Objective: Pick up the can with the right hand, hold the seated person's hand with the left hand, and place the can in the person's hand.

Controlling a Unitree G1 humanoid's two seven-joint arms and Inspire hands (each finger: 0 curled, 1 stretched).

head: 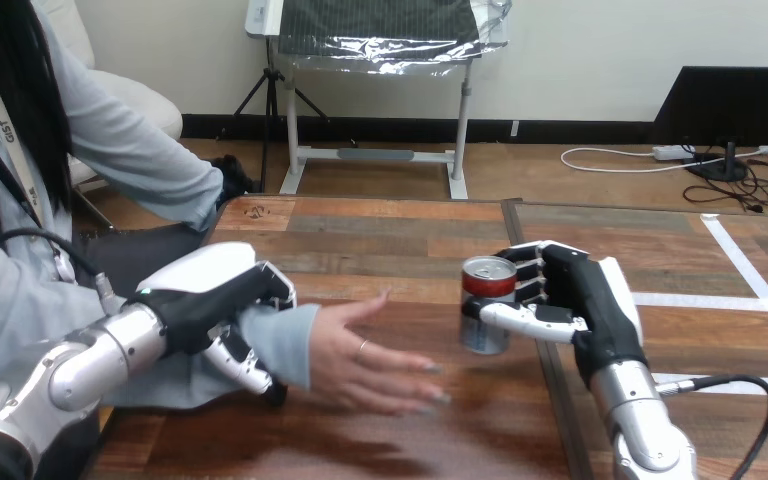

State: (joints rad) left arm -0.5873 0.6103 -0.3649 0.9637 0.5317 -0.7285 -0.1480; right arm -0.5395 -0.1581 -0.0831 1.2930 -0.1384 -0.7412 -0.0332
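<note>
The wooden counter (pixel 380 235) was built of planks in mixed brown tones. A dark seam (pixel 552 400) ran from 12 o'clock to 6 o'clock, a little right of its middle. White tape strips (pixel 700 299) crossed the surface at 3 o'clock. A small dark scribble (pixel 256 211) marked the far edge at 11 o'clock. The can (pixel 487 300) stood upright near the centre, just left of the seam; whether its base touched the counter could not be told. At 7 o'clock the person's hand (pixel 370 355) lay palm down, low over the wood.
</note>
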